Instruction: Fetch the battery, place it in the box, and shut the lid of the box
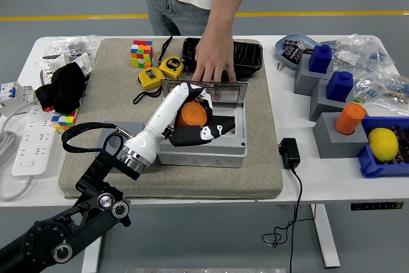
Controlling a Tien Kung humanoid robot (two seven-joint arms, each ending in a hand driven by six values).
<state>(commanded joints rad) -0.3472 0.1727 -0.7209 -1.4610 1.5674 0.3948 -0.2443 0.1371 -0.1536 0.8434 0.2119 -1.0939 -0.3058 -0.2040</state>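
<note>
**Orange battery carried over the open box**

The left hand point(195, 119) has its fingers point(220, 129) curled around the orange battery point(190, 115), a short cylinder held over the open grey box point(201, 133). The battery sits in the crook of the hand, thumb side above it and the black fingers wrapping under and past it towards the right, so only its upper face shows between them. It looks rigid and smooth-sided, probably light plastic, so it should not deform but could slip if the hold loosens; the round side wall, as taken now, seems the sensible place to hold it.

Just beyond the fingers stands the clear lid point(211, 91), upright and steadied from the far side by a person's hand point(214, 62) resting on its top edge. Below the fingers lies the box cavity. Behind the wrist, towards the left on the mat, the grey holder block point(128, 127) is partly hidden by the arm. The right hand is not visible.
</note>
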